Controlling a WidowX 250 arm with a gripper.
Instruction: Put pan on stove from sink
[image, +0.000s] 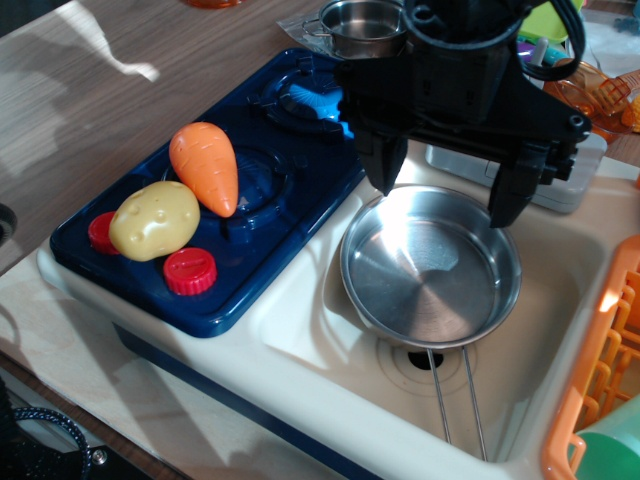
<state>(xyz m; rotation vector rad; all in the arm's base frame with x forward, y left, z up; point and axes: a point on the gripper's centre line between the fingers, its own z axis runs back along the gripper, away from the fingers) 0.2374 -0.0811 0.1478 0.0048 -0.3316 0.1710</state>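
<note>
The pan (430, 268) lies in the sink (300, 330), right of the stove (265, 235). The claw (445, 200) hangs open above the pan's far rim.

no readable text, labels, brands, numbers or signs anywhere

One pan (430, 268), one pot (360, 25), one carrot (206, 166), one potato (155, 220), two red knobs (190, 271).

Shiny brushed-steel pan (430, 268), glossy dark blue plastic stove (290, 215), smooth cream plastic sink (310, 330), wood-grain tabletop (110, 120)
</note>
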